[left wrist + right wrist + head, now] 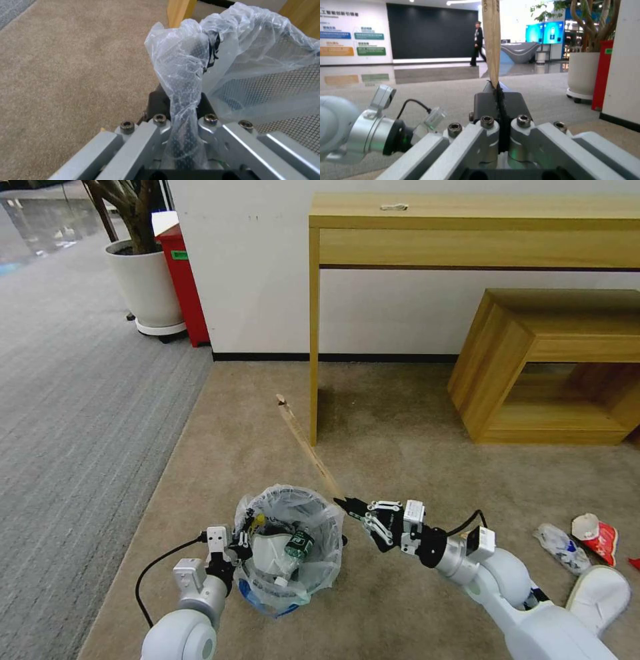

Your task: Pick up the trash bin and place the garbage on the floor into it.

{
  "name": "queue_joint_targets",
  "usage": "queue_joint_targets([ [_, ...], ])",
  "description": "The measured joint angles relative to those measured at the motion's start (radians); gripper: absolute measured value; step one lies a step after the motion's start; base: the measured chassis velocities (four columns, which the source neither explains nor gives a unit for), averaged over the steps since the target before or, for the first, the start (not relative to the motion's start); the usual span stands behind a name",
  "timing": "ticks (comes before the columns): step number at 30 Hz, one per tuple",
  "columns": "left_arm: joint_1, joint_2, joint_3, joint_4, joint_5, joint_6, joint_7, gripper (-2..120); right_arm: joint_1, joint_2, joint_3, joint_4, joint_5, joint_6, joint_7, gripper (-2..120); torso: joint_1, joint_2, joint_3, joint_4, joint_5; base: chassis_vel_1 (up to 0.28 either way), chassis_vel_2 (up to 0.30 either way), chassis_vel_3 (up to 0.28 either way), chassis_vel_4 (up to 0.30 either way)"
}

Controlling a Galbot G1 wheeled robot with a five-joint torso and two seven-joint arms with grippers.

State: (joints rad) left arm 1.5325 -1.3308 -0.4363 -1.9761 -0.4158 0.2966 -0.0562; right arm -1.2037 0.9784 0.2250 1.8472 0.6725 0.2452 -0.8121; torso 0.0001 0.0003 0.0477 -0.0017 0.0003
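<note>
Your left claw (241,548) is clamped tight on the rim of the bin (291,543), at the bin's 9 o'clock in the head view; the left wrist view shows the bag (186,75) and mesh wall squeezed between its jaws. The bin stands on the carpet (400,447) at about 6 o'clock of the head view, bag bunched over the rim, with a bottle (293,550) and other litter already inside.

Your right claw (351,507) is closed on the near end of the stick (308,445), just off the bin's 2 o'clock. The right wrist view shows the stick (491,42) pinched between the jaws and running straight out from them. In the head view it slants away toward 11 o'clock, its far end close beside the tabletop's leg (313,347).

More garbage lies on the carpet at 4 o'clock: a crumpled clear plastic wrapper, a red wrapper (600,539) touching it, and a slipper (598,595) beside the right arm.
</note>
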Motion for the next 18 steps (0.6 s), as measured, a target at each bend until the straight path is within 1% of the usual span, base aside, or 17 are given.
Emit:
queue_joint_targets([
  [3, 0.001, -0.004, 0.001, 0.0, 0.002, 0.0, 0.0, 3, 0.016, 0.007, -0.026, -0.005, 0.002, 0.004, 0.013, 0, 0.0, 0.0, 0.0, -0.0001, -0.0001, 0.0, 0.0, 0.0, 0.0],
  [6, 0.0, -0.012, 0.003, 0.0, 0.005, 0.0, 0.0, 3, 0.045, 0.021, -0.077, -0.016, 0.005, 0.016, 0.04, 0, 0.0, 0.0, 0.0, -0.0001, -0.0002, 0.0, 0.0, 0.0, 0.0],
  [10, 0.0, -0.021, 0.004, 0.001, 0.008, 0.0, 0.0, 3, 0.057, 0.027, -0.109, -0.022, 0.006, 0.022, 0.054, 0, 0.0, 0.0, 0.0, -0.0001, -0.0002, 0.0, 0.0, 0.0, 0.0],
  [18, -0.001, -0.03, 0.005, 0.001, 0.01, 0.0, 0.0, 3, 0.062, 0.025, -0.143, -0.031, 0.006, 0.033, 0.064, 0, 0.0, 0.0, 0.0, -0.0003, -0.0003, 0.0, 0.0, 0.0, 0.0],
])
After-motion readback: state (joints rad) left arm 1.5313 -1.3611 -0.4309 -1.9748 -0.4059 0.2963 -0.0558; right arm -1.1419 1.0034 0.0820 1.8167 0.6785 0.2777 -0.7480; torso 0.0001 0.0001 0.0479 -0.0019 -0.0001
